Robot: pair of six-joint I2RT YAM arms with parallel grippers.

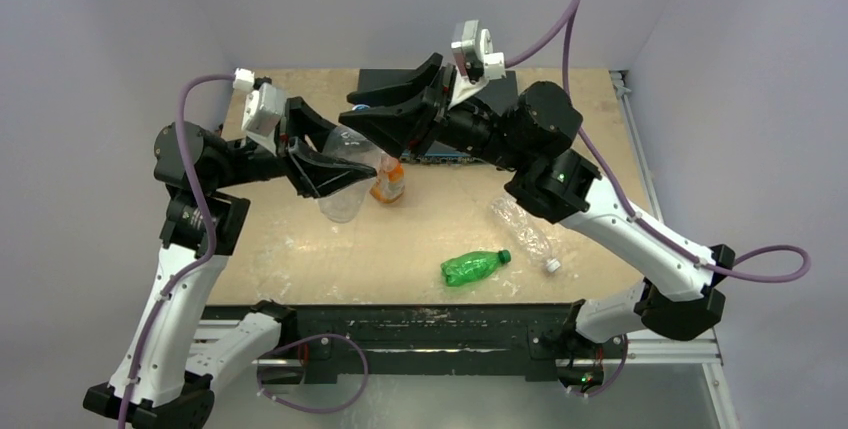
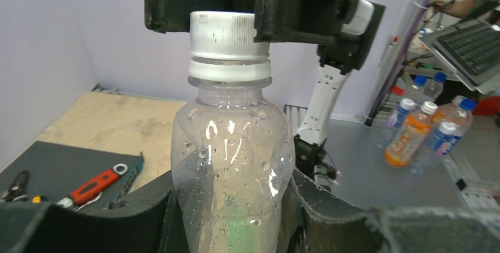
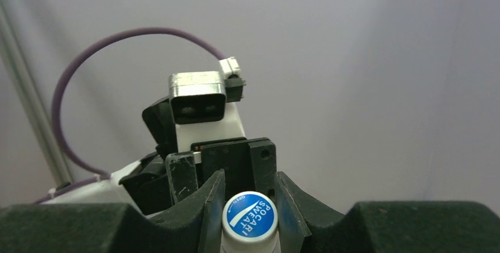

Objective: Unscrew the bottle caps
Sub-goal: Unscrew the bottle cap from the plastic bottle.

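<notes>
A clear bottle (image 2: 233, 147) with water drops inside is held tilted above the table, and my left gripper (image 2: 233, 206) is shut on its body. Its cap (image 2: 227, 35) is white with ribbed sides and a blue printed top (image 3: 250, 216). My right gripper (image 3: 250, 203) is shut on this cap, one finger on each side. From the top camera the left gripper (image 1: 340, 177) and the right gripper (image 1: 383, 144) meet over the table's middle, beside an orange-label bottle (image 1: 388, 185). A green bottle (image 1: 472, 267) and a clear crinkled bottle (image 1: 522, 229) with a white cap (image 1: 552, 265) lie at the front right.
A dark tool tray (image 1: 440, 84) lies at the back of the table; a red-handled tool (image 2: 94, 185) rests on it. Beyond the table, several spare bottles (image 2: 413, 135) stand on a grey surface near a keyboard (image 2: 471, 43).
</notes>
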